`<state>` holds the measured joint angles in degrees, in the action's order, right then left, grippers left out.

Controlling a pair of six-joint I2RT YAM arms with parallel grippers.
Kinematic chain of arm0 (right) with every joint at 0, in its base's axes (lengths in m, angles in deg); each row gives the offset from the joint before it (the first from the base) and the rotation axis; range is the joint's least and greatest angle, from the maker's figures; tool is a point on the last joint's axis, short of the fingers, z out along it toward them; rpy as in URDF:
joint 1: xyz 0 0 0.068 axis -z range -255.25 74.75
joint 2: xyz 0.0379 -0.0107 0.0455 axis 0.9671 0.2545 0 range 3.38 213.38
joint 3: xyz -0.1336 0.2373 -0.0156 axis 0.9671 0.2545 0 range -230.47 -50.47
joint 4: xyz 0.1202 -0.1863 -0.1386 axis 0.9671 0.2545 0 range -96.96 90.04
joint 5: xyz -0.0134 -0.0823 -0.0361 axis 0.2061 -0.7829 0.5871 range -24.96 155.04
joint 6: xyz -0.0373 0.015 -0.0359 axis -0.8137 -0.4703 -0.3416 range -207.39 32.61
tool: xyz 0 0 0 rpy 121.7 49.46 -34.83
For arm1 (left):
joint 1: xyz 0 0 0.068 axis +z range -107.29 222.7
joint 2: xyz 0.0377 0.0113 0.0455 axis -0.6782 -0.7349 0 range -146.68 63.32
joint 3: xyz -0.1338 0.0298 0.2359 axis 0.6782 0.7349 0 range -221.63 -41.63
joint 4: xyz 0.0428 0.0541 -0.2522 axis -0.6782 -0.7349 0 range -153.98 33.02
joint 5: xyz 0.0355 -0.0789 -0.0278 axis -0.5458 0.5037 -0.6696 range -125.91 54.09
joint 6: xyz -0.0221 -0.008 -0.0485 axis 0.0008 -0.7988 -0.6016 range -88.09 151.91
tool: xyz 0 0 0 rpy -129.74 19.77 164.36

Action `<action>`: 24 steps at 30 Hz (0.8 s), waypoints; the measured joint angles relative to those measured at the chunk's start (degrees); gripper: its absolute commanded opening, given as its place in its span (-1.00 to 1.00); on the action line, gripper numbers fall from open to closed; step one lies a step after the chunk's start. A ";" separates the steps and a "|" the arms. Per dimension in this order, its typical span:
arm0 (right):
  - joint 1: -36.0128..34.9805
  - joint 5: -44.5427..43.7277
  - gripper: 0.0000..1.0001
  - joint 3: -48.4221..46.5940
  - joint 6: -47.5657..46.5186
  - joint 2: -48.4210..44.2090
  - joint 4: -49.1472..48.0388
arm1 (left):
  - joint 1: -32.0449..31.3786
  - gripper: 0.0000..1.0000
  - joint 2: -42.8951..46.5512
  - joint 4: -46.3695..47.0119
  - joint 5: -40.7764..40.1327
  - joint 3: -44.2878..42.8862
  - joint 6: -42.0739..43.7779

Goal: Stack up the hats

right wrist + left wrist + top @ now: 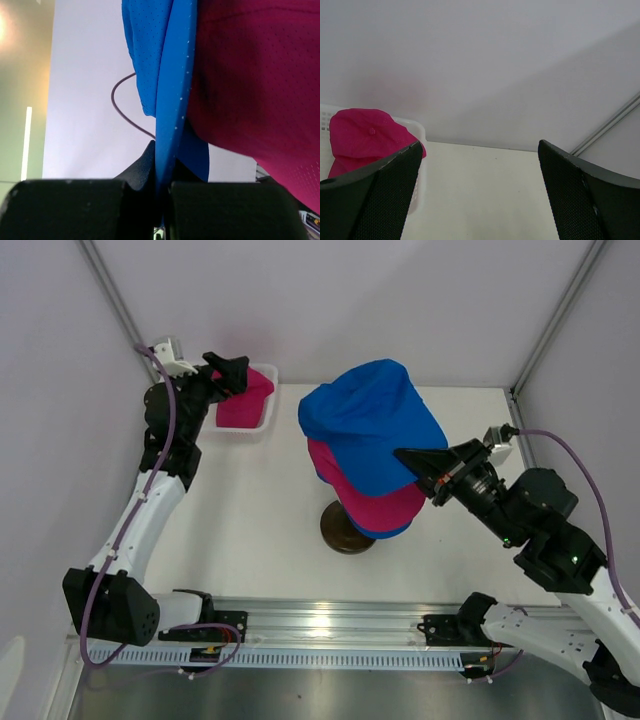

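Observation:
A royal blue hat (372,422) lies on top of a stack with a magenta hat (378,508) under it, over a dark round base (345,528). My right gripper (418,466) is shut on the blue hat's brim (172,100) at the stack's right side; the magenta hat (255,75) fills the right of the right wrist view. Another magenta hat (243,398) lies in the white basket (262,427) at the back left, also seen in the left wrist view (365,137). My left gripper (232,370) is open and empty above that basket (419,132).
The enclosure's white walls and metal corner posts (115,295) stand behind and to the sides. An aluminium rail (330,625) runs along the near edge between the arm bases. Bare white tabletop (480,190) lies right of the basket.

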<state>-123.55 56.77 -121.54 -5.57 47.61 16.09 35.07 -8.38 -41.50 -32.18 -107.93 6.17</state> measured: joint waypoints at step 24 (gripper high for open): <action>-0.15 3.19 -0.85 16.72 4.55 -16.55 6.38 | -0.24 0.99 0.02 1.07 0.94 1.07 -0.13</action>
<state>-123.70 59.96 -104.82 -1.02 31.07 22.47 34.83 -8.36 -40.43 -31.24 -106.86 6.04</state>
